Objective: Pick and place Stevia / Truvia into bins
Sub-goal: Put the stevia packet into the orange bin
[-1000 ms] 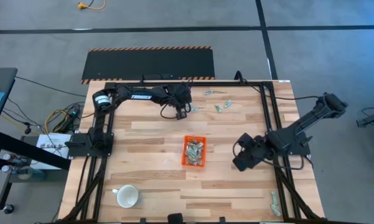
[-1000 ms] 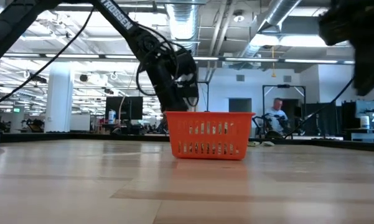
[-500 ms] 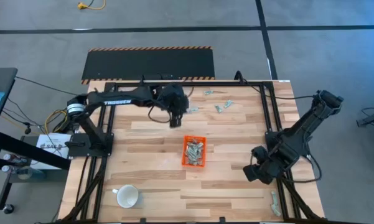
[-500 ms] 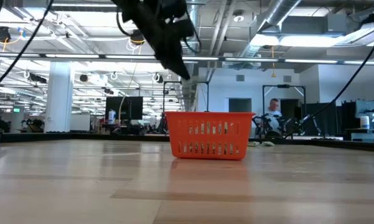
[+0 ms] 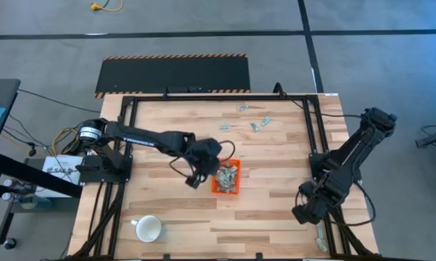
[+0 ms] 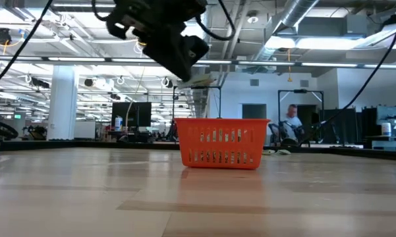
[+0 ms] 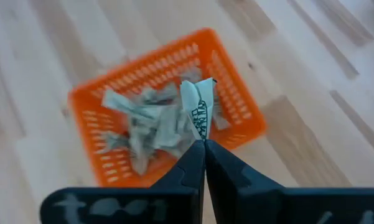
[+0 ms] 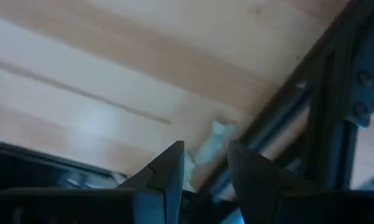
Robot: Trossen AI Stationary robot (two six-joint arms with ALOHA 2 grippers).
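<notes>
The orange bin (image 5: pixel 227 177) stands at the table's middle with several pale green and white sachets inside; it also shows in the left wrist view (image 7: pixel 168 106) and the low view (image 6: pixel 221 143). My left gripper (image 7: pixel 204 146) hovers above the bin's left side, shut on one sachet (image 7: pixel 196 115). More sachets lie at the far side (image 5: pixel 255 125) and one at the near right corner (image 5: pixel 320 237). My right gripper (image 8: pixel 205 165) is open above that near right sachet (image 8: pixel 208 146), beside the frame rail. My left gripper pinches one edge of the sachet (image 7: pixel 201 135) between its two fingertips. The fingers slant down toward the bin. The sachet sticks out past the fingertips, lifted clear above the bin.
A white mug (image 5: pixel 148 230) lies at the near left. Black frame rails (image 5: pixel 315 145) run along the table's right, left and far sides. A person (image 6: pixel 292 122) sits far behind the table in the room.
My left gripper has risen from the table's far side and gone toward the near edge with the sachet, now above the bin. My right gripper has gone toward the table's near right corner.
</notes>
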